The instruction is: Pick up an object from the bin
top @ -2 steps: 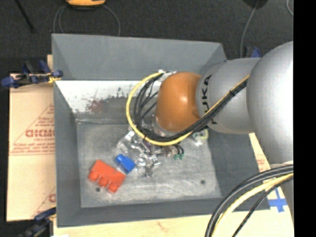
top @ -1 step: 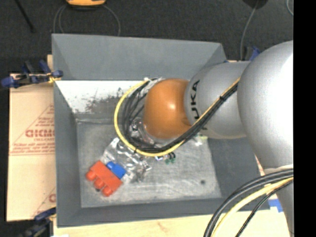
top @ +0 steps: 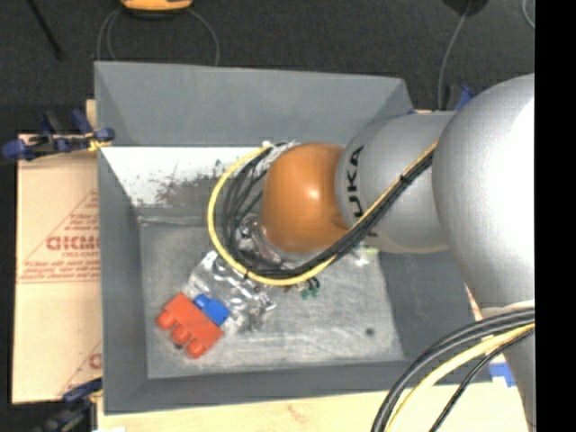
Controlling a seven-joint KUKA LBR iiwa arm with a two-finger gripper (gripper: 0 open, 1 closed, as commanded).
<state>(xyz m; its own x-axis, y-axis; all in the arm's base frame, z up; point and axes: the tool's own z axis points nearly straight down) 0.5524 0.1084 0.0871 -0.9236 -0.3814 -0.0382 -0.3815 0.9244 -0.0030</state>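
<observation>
My gripper [top: 245, 239] hangs low over the middle of the bin, mostly hidden under the arm's orange cover and cables. Just below and left of it lies a crinkled, shiny clear-plastic thing [top: 227, 284]. Touching that on its lower left is a red-orange block with rounded lobes [top: 188, 325], with a small blue piece [top: 211, 310] on its upper right side. A small dark green thing [top: 311, 288] sits on the bin floor right below the orange cover.
The arm reaches in from the right and covers the bin's upper right part. The bin's sloped walls rise on all sides. Bare floor shows along the front and at the right front.
</observation>
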